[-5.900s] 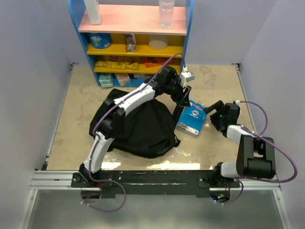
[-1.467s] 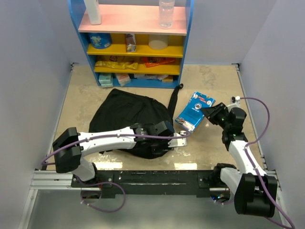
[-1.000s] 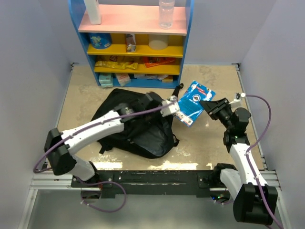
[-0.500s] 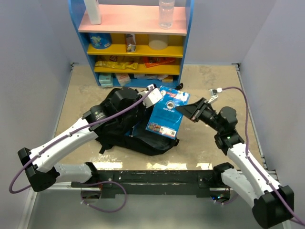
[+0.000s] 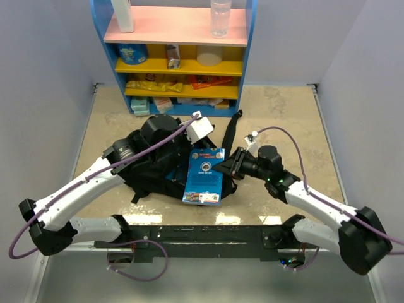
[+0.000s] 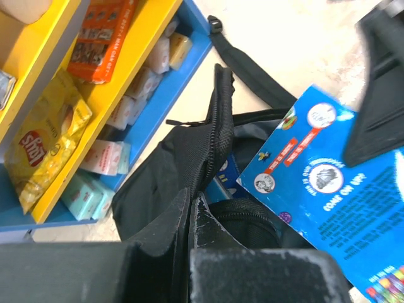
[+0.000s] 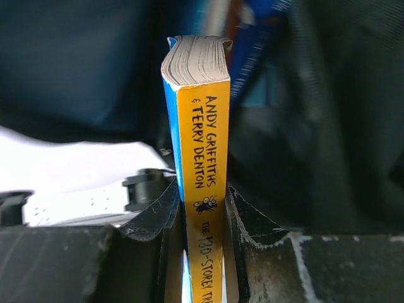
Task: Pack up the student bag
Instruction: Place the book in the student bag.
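Seen from above, the student bag (image 5: 151, 182) lies mid-worktop (image 5: 284, 120), partly hidden under the left arm, while the right gripper (image 5: 228, 165) holds a blue book (image 5: 204, 177) over it. In the left wrist view, the left gripper (image 6: 190, 208) is clamped on the bag's zip edge (fingertips buried in fabric). In the right wrist view, the fingers (image 7: 154, 214) clasp the book's yellow spine, its title cut off below.

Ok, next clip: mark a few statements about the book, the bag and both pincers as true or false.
1. The right pincer clamps the blue book at its yellow spine. True.
2. The left pincer is open and empty. False: it is shut on the zip edge of the student bag.
3. The blue book lies flat on the table. False: it is held over the student bag.
4. A clear bottle stands on top of the shelf. True.
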Available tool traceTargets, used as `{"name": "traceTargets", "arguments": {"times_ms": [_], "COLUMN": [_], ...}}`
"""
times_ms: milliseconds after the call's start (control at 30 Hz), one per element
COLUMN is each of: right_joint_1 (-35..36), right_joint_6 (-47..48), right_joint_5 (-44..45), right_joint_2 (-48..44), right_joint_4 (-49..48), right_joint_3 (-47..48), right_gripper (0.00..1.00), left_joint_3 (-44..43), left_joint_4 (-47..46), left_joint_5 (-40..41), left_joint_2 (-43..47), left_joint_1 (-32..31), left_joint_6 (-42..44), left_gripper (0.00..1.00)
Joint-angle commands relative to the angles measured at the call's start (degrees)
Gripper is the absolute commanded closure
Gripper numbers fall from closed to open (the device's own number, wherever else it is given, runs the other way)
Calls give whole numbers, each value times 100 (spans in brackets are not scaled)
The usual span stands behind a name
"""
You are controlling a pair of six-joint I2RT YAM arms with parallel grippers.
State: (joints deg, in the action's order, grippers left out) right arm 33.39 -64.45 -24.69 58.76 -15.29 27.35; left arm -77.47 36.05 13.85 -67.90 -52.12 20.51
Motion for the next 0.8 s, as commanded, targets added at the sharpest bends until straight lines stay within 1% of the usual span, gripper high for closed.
{"name": "traceTargets", "arguments": {"times_ms": [0, 33, 67, 133, 233, 267, 333, 367, 433, 500, 567, 667, 767], "right_joint_1": [115, 124, 124, 133, 133, 133, 124, 116, 124, 124, 124, 133, 116], "right_joint_6": [-182, -191, -174, -199, -445, -681, -867, -1120, -1298, -1150, -800, -798, -553], "right_joint_5": [43, -18, -71, -307, -519, -763, -1010, -1316, -1608, -1610, -1583, -1785, -1987], "right_joint_2": [644, 776, 1108, 1443, 1971, 2112, 2542, 2674, 2886, 2782, 2501, 2246, 2052], "right_joint_4": [-852, -957, -976, -1098, -1756, -2359, -2767, -3282, -3646, -3430, -2817, -2804, -2444], "right_joint_3": [296, 393, 698, 1155, 1535, 1588, 1763, 1773, 1765, 1677, 1677, 1598, 1755], "right_gripper": [100, 100, 100, 100, 100, 100, 100, 100, 100, 100, 100, 100, 100], "left_joint_3": [-479, -479, -471, -453, -409, -409, -374, -348, -286, -242, -198, -154, -154], "left_joint_4": [-679, -652, -609, -521, -415, -397, -345, -353, -371, -371, -380, -389, -380], "left_joint_5": [-435, -627, -742, -979, -1260, -1331, -1358, -1358, -1358, -1358, -1350, -1350, -1358], "left_joint_2": [242, 251, 268, 286, 303, 321, 330, 347, 365, 383, 418, 427, 418], "left_joint_1": [26, 26, 35, 35, 35, 26, 26, 26, 35, 26, 35, 35, 26], "left_joint_6": [-21, -12, -21, -56, -21, -21, -21, -38, -30, -30, -12, -3, -3], "left_gripper": [100, 100, 100, 100, 100, 100, 100, 100, 100, 100, 100, 100, 100]}}
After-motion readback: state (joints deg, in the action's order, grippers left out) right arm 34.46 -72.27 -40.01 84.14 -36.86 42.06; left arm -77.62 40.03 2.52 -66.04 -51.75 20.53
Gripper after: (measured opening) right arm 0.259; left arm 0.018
